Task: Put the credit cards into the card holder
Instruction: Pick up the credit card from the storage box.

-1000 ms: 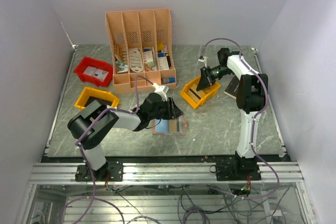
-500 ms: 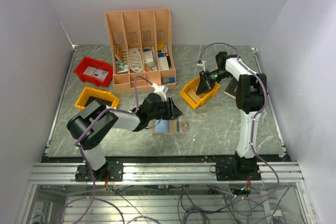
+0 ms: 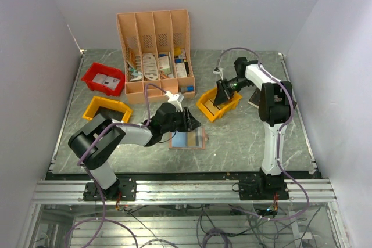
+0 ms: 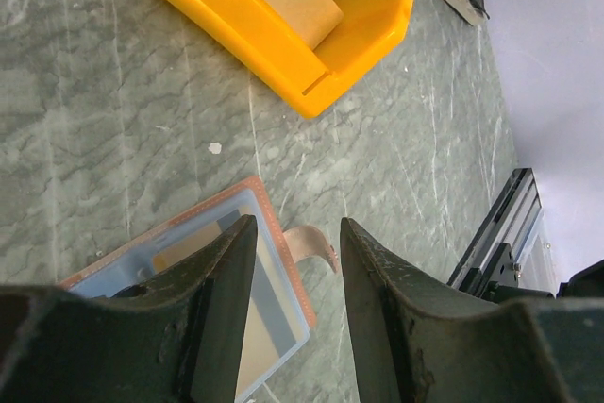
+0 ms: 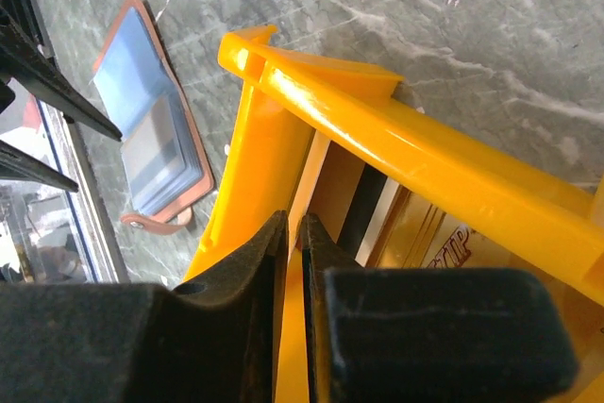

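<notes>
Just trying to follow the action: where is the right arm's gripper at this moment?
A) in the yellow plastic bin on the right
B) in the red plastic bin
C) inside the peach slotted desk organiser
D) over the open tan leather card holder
A: the right gripper reaches down into the yellow plastic bin on the right, and its wrist view shows that bin's rim right beside the fingers.

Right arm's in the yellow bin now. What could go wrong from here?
The right fingers sit nearly closed beside the wall of the yellow bin; lifting could snag and drag it.
Nothing shows clearly between them, so they may come up empty.
The left fingers stand open over the card holder, which might slide during insertion.
</notes>
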Action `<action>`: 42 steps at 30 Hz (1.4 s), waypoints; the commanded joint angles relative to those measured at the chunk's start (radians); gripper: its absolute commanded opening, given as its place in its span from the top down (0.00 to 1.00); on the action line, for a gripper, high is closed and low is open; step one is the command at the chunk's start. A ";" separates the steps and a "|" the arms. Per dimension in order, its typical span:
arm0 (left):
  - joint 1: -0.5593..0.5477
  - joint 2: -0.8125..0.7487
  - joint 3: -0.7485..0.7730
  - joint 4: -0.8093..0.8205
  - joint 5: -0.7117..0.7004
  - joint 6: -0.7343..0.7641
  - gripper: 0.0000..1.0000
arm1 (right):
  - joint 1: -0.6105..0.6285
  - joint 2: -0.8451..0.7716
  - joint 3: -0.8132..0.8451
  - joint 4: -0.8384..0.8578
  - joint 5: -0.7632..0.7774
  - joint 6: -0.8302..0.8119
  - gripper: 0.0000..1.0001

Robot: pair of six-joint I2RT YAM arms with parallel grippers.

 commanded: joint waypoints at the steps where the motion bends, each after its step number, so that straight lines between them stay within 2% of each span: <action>1: 0.007 -0.016 -0.012 0.012 -0.020 0.014 0.48 | 0.014 -0.028 -0.008 -0.005 -0.030 0.000 0.87; 12: 0.008 -0.020 -0.013 0.008 -0.022 0.015 0.48 | 0.051 -0.055 -0.059 0.057 0.011 0.042 0.81; 21: 0.010 -0.010 -0.009 0.007 -0.026 0.017 0.48 | 0.059 -0.065 -0.048 0.027 -0.083 0.027 0.82; 33: 0.014 -0.003 -0.008 0.008 -0.022 0.017 0.48 | 0.122 -0.084 -0.115 0.143 0.080 0.095 0.82; 35: 0.014 -0.006 -0.012 0.009 -0.022 0.016 0.48 | 0.131 -0.088 -0.122 0.160 0.104 0.103 0.85; 39: 0.016 -0.021 -0.019 0.007 -0.026 0.017 0.48 | 0.135 -0.096 -0.118 0.166 0.127 0.101 0.99; 42: 0.016 -0.051 -0.025 -0.012 -0.036 0.028 0.48 | 0.125 -0.123 -0.099 0.159 0.121 0.075 1.00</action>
